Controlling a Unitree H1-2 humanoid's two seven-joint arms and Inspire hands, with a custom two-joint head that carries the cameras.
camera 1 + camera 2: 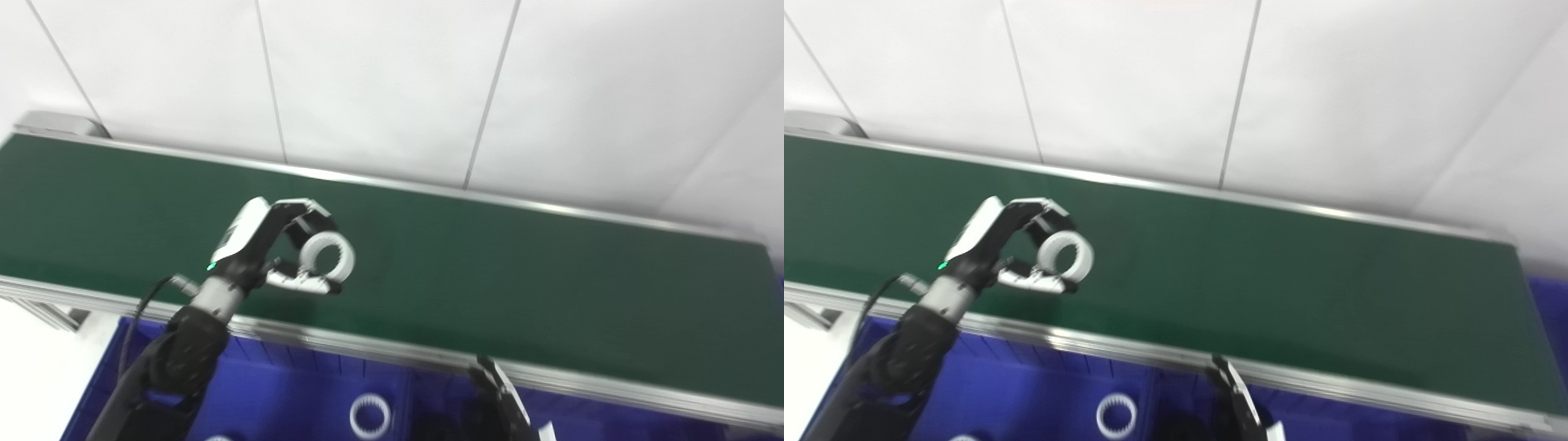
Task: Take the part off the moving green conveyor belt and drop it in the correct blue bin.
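left hand (269,245) was up over the green belt (490,269), fingers (300,211) above and thumb below, clamped on a white ring (329,257). ring was held face-on-ish, its hole facing the camera, clear of the belt as far as i could tell; contact underneath wasn't visible. small green light was lit on the back of the hand near the wrist. left arm came up from the bottom left, crossing over the near metal rail (380,352) of the belt.

belt ran diagonally across the view, higher at the left and lower at the right, with a metal rail on the far side too. white panel wall (380,79) sat behind it.

below the near rail sat a blue bin (288,392). a second white ring (370,416) with a toothed inner edge lay flat in it, well apart from the held one. a divider wall stood just right of that ring, with another blue compartment beyond it.

right hand (499,398) was low at the bottom edge, just below the near rail, over the right-hand compartment. only dark fingers poking up were visible, mostly cut off by the frame, so couldn't tell if they were apart or together. nothing seen in it.

whole view was slightly blurred.
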